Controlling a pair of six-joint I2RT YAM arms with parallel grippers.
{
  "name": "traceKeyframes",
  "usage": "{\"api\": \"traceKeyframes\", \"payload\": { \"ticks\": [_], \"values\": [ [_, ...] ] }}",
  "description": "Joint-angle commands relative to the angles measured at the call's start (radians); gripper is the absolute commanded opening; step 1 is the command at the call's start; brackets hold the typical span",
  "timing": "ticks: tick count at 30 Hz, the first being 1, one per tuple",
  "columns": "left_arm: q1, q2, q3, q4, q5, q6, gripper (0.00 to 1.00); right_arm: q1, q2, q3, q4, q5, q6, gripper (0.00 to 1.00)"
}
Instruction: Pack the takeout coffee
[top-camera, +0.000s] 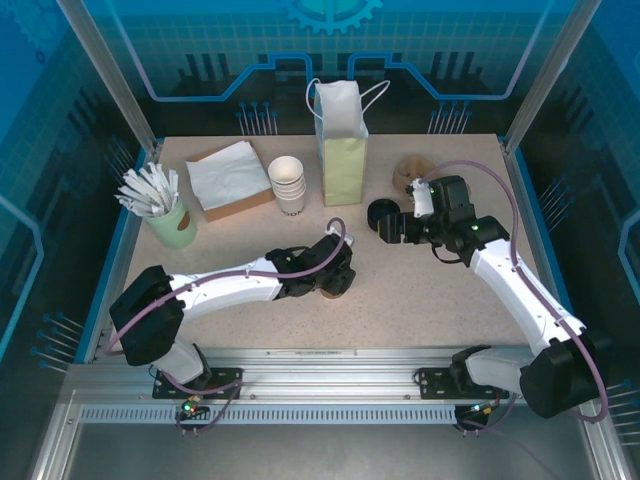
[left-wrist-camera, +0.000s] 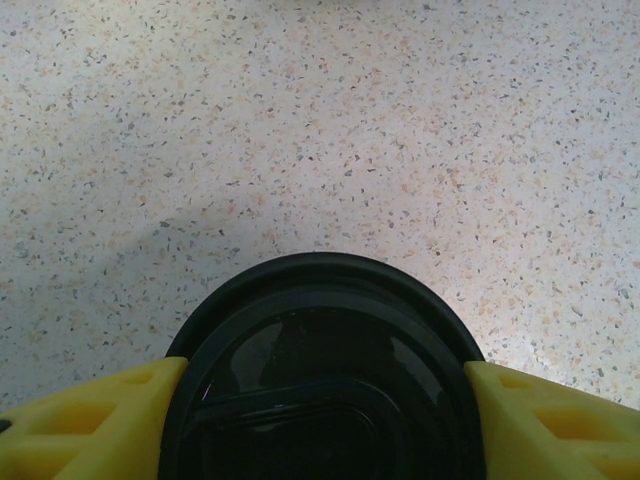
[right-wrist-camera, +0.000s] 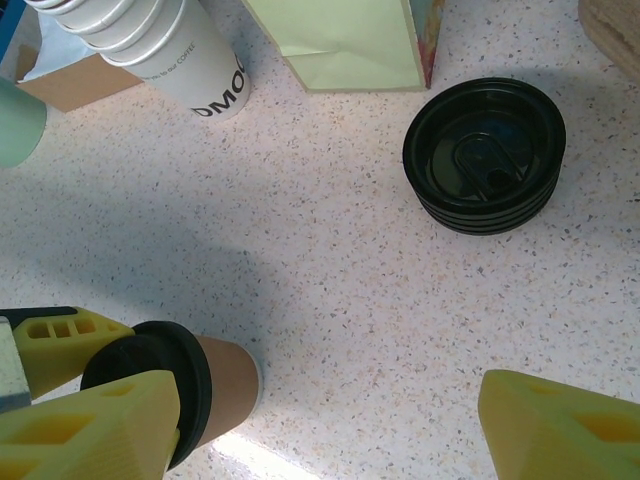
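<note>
– Mid-table, just ahead of the arms: coffee (left-wrist-camera: 320, 330) stands upright on the table (top-camera: 420, 300), lid on.
– Held?
– L gripper (left-wrist-camera: 322, 375) is round it. Fingers (left-wrist-camera: 90, 425) look pressed to the lid rim from both sides, so it's pinching the cup. Base seems down on the table; can't see any lift.
– Bag?
– Top view, reading from the coffee: bag (top-camera: 342, 160) at 12 o'clock, upright, mouth & handles up, well apart from the cup. No coffee in it.
– What else is close?
– Lids (top-camera: 382, 212) at 1 o'clock, a loose stack near the bag's foot. Cups (top-camera: 288, 183) at 11, lidless, just beside the bag. R gripper (right-wrist-camera: 325, 400) at abt 2 o'clock, near the lids, jaws spread wide w/ bare table between, holding nothing.
– So how far along?
– Early, I'd say. Cup is lidded & gripped; that's the done part. Left to do: lift, carry toward 12, get over the bag mouth, lower in, let go. R arm is free, so prob. it could steady the bag.
</note>
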Motion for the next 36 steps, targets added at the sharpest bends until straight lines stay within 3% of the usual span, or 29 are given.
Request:
{"api": "traceKeyframes", "payload": {
  "ticks": [1, 13, 23, 36],
  "values": [
    [-0.016, 0.066, -0.127, -0.207, 0.016, -0.038, 0.46, -0.011, 0.0, 0.026, -0.022, -0.006, -0.017, 0.8],
    [-0.044, 0.044, -0.157, -0.096, -0.051, -0.034, 0.47, -0.011, 0.007, 0.019, -0.007, -0.01, -0.007, 0.8],
    [-0.037, -0.009, -0.042, -0.039, -0.046, -0.039, 0.63, -0.009, -0.021, 0.023, -0.025, -0.002, -0.008, 0.8],
    [-0.037, -0.009, 0.047, -0.048, -0.067, -0.024, 0.75, 0.003, -0.021, 0.024, -0.024, -0.017, 0.002, 0.8]
  ]
}}
